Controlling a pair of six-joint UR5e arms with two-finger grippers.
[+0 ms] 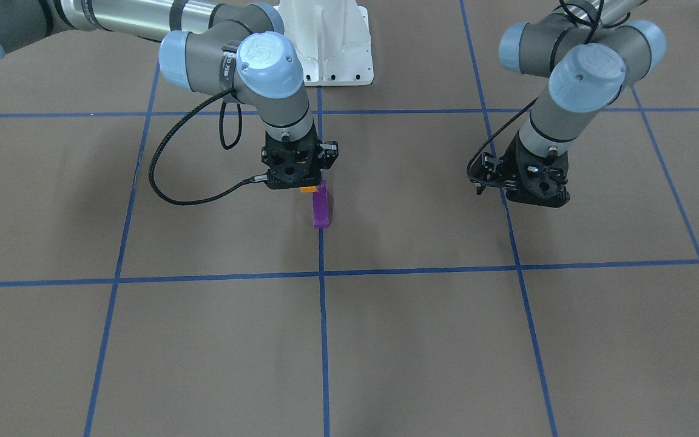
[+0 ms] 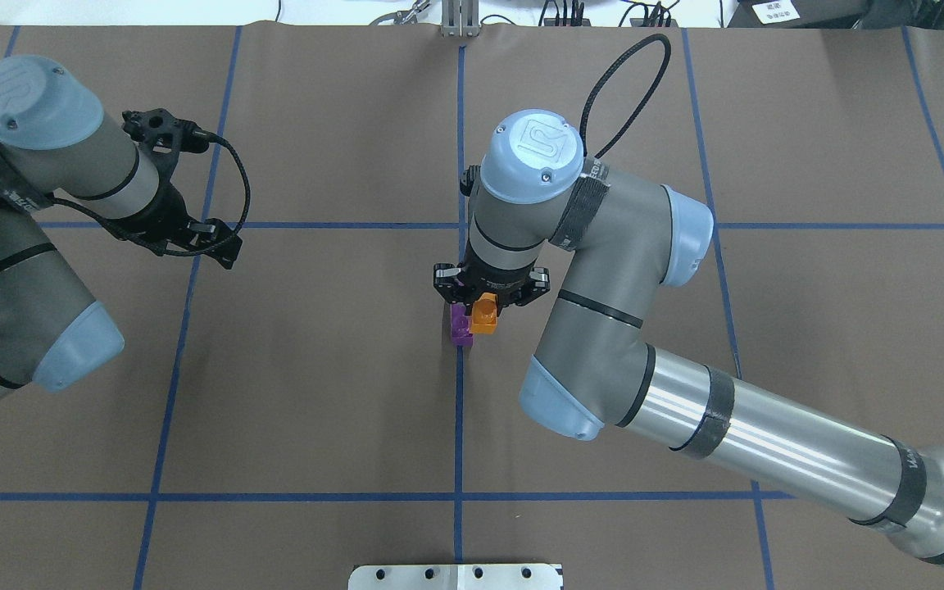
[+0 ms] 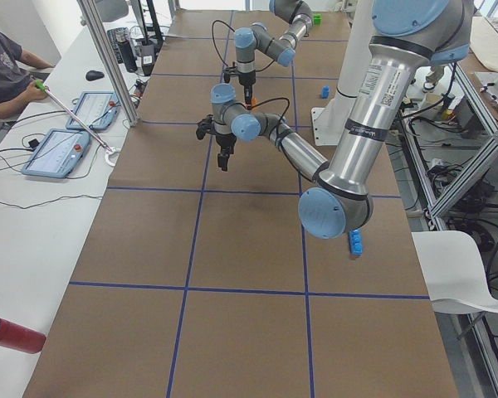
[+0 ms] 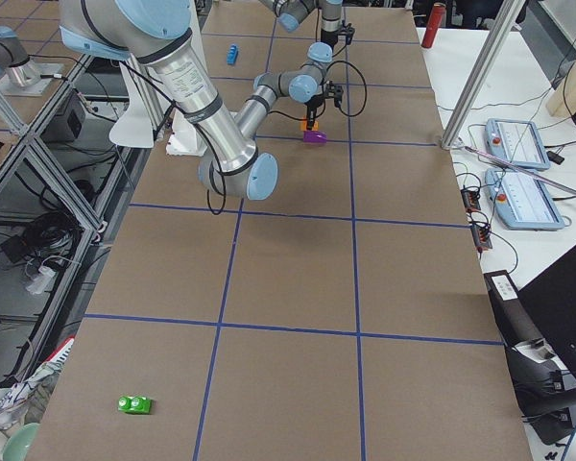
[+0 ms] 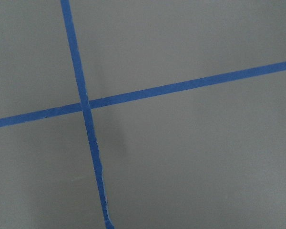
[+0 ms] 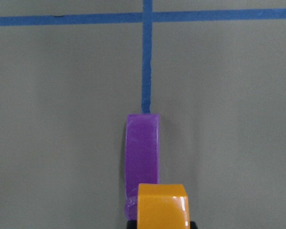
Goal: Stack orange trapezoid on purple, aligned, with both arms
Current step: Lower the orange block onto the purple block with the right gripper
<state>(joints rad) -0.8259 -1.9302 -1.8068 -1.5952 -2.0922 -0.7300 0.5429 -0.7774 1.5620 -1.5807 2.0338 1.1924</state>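
Observation:
My right gripper (image 2: 486,305) is shut on the orange trapezoid (image 2: 484,315), holding it just above the table. The purple block (image 2: 460,326) lies on the brown table along a blue tape line, right beside and partly under the orange one. In the right wrist view the orange trapezoid (image 6: 161,206) covers the near end of the purple block (image 6: 142,148). In the front view only a sliver of the orange trapezoid (image 1: 307,190) shows under the gripper, at the top of the purple block (image 1: 321,207). My left gripper (image 1: 480,177) hovers empty far off, and looks open.
The white base mount (image 1: 331,42) stands behind the blocks. A long blue brick (image 3: 355,242) lies near the robot's side, a small blue block (image 3: 324,91) farther along. A green block (image 4: 134,404) lies at the right end. An operator sits beside the table (image 3: 8,66).

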